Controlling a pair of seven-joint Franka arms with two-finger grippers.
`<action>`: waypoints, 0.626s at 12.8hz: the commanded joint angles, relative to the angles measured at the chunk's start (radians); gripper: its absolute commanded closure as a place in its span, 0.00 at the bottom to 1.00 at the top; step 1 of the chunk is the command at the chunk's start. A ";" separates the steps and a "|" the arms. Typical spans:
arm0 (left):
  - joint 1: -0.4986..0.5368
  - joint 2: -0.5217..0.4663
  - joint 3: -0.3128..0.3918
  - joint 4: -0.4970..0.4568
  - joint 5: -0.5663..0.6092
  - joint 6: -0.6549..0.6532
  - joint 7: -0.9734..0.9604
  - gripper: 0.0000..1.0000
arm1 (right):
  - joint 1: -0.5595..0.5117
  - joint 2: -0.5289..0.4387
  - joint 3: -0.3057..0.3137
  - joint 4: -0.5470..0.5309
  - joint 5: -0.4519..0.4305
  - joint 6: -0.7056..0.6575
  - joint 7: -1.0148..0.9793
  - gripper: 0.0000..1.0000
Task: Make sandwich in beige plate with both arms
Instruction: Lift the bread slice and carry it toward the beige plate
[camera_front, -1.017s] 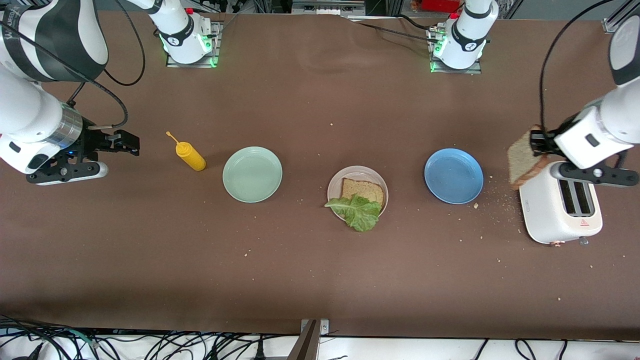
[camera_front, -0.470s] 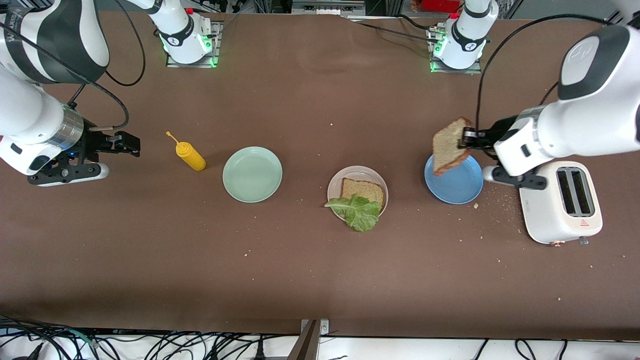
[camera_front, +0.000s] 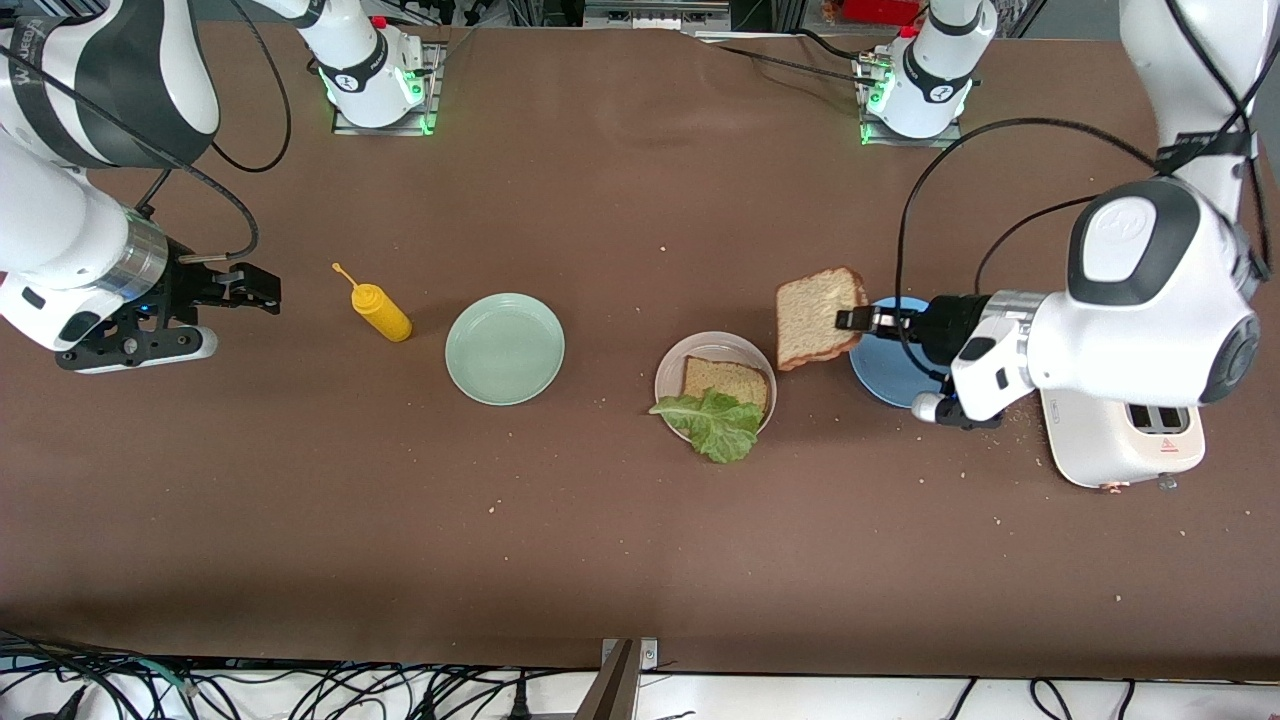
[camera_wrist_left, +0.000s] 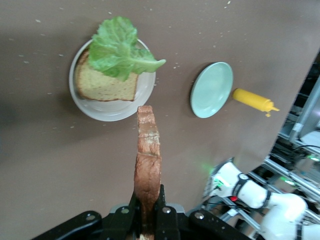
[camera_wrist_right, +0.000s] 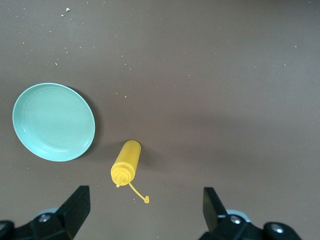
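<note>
The beige plate (camera_front: 672, 366) sits mid-table and carries one brown bread slice (camera_front: 727, 382). A ruffled lettuce leaf (camera_front: 712, 423) lies on that slice and hangs over the rim nearest the front camera. My left gripper (camera_front: 848, 320) is shut on a second bread slice (camera_front: 815, 315), held in the air over the gap between the beige plate and the blue plate. In the left wrist view the held slice (camera_wrist_left: 148, 160) stands edge-on between the fingers, with the plate (camera_wrist_left: 107, 112) and lettuce (camera_wrist_left: 120, 47) ahead of it. My right gripper (camera_front: 255, 288) waits open at its end of the table.
A mint green plate (camera_front: 505, 348) and a yellow squeeze bottle (camera_front: 380, 312) lie toward the right arm's end. The blue plate (camera_front: 880, 378) is partly covered by the left arm. A white toaster (camera_front: 1110, 450) stands at the left arm's end, with crumbs around it.
The left arm has carried the bread slice from above the toaster, across the blue plate, toward the beige plate. The right arm has not moved.
</note>
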 joint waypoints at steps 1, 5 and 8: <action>-0.004 0.069 0.000 0.013 -0.110 0.059 0.039 1.00 | -0.003 0.004 0.003 0.011 -0.011 0.000 -0.012 0.00; -0.013 0.198 -0.001 -0.016 -0.207 0.088 0.267 1.00 | -0.003 0.004 0.003 0.013 -0.011 0.000 -0.012 0.00; -0.019 0.255 -0.001 -0.058 -0.284 0.189 0.437 1.00 | -0.003 0.007 0.003 0.013 -0.011 0.001 -0.012 0.00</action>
